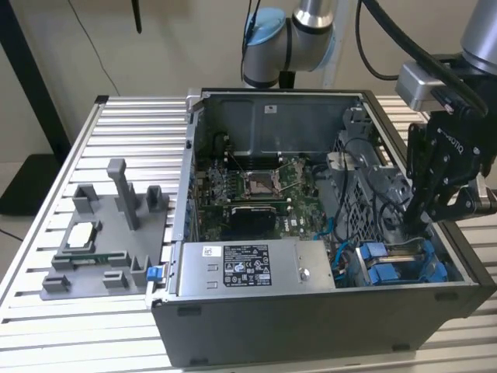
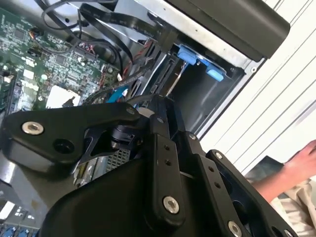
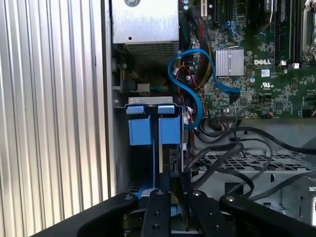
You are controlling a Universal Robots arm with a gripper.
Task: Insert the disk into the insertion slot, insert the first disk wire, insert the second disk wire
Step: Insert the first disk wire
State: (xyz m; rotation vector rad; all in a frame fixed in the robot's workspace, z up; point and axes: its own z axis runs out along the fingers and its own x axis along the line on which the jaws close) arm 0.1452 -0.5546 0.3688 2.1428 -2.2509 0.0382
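Note:
The disk sits in the insertion slot (image 1: 436, 263), a dark grey drive cage in the case corner at the exterior view's right. Its blue carrier tabs (image 1: 386, 266) (image 3: 150, 129) (image 2: 197, 58) face outward. My black gripper (image 1: 415, 225) reaches down into the case just behind the disk. In the first wrist view the gripper (image 3: 174, 190) is shut, and a black disk wire (image 3: 217, 157) curves from the cable bundle in between its fingers. What lies under the fingertips is hidden by the gripper's own links.
The open computer case (image 1: 311, 326) stands on a slatted metal table (image 1: 46, 311). Inside are a green motherboard (image 1: 248, 190), a silver power supply (image 1: 248, 268) and a looping blue cable (image 3: 190, 84). A grey parts fixture (image 1: 101, 249) lies to the exterior view's left. A person's hand (image 2: 296, 165) is outside the case.

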